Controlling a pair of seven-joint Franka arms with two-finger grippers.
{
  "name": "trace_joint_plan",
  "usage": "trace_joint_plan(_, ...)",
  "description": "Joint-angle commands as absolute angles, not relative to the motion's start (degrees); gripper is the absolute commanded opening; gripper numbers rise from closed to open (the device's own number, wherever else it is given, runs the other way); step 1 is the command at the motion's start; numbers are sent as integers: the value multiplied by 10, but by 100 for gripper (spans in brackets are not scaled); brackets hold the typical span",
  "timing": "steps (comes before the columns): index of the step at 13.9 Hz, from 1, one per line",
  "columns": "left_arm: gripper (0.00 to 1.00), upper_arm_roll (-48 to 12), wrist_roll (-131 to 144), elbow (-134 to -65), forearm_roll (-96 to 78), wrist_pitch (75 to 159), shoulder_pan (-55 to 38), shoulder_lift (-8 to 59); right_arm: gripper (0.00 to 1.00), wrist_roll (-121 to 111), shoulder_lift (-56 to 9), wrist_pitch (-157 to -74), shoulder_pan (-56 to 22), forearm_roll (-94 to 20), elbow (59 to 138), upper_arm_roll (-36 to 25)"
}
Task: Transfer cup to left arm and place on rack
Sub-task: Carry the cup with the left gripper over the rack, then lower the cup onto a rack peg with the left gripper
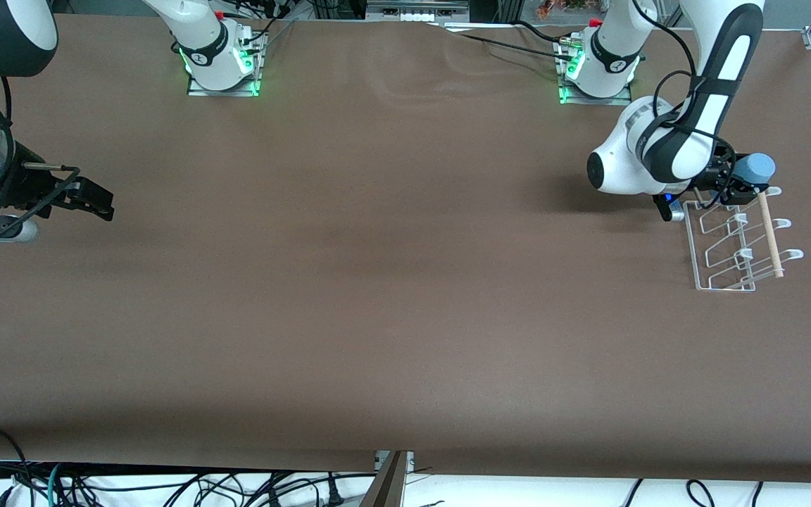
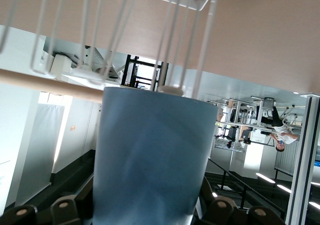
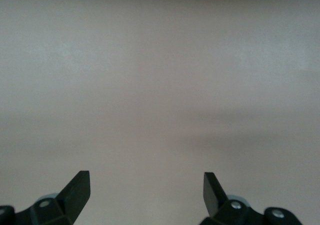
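Note:
My left gripper is shut on the light-blue cup and holds it upside down over the end of the rack that is farther from the front camera. The cup fills the left wrist view, with the rack's white wires and the wooden dowel just past its rim. The rack, white wire with white-tipped prongs and a wooden dowel, stands at the left arm's end of the table. My right gripper is open and empty over the right arm's end of the table.
The brown table is bare between the two arms. The arm bases stand along the edge farthest from the front camera. Cables hang below the near edge.

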State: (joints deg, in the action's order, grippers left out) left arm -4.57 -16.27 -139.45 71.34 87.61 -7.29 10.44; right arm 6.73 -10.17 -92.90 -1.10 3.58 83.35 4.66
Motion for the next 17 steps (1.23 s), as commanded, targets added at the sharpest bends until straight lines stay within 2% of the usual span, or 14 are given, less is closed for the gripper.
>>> trace_joint_plan(1,0,-52,-141,-1434,743,884,-68,74,100,60,-95,-926,-9,40,834,50)
trace_joint_plan(17,2,-51,-120,-1441,788,940,-38,121,100,57,-96,-926,-7,40,834,49)
